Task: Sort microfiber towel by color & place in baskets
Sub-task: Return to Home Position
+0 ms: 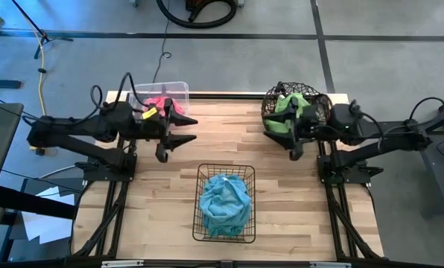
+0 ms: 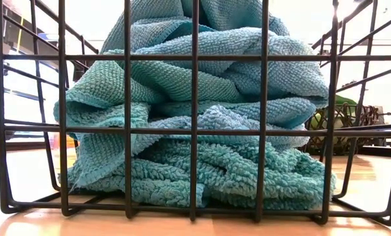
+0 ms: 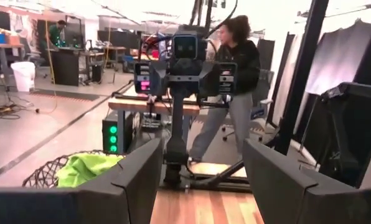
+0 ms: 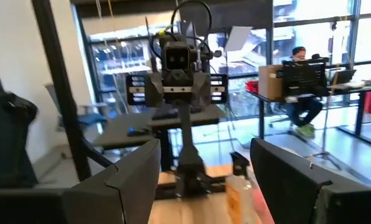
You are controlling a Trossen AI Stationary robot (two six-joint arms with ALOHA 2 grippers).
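Note:
Blue towels (image 1: 223,199) are piled in the rectangular black wire-grid basket (image 1: 203,223) at the table's near middle, filling the low view (image 2: 195,118). A pink towel (image 1: 158,103) lies in the clear tub (image 1: 176,88) at the far left. Green towels (image 1: 289,104) lie in the round dark wire basket (image 1: 322,100) at the far right and also show in the left wrist view (image 3: 89,168). My left gripper (image 1: 189,129) hovers open and level beside the tub, pointing toward the table's right (image 3: 201,180). My right gripper (image 1: 271,126) hovers open by the round basket, pointing left (image 4: 204,180).
Bare wooden tabletop (image 1: 229,141) lies between the two grippers and around the grid basket. Each wrist view shows the other arm opposite (image 3: 185,62) (image 4: 179,68). A person (image 3: 235,81) stands beyond the table's right side. Another sits at a desk (image 4: 300,81).

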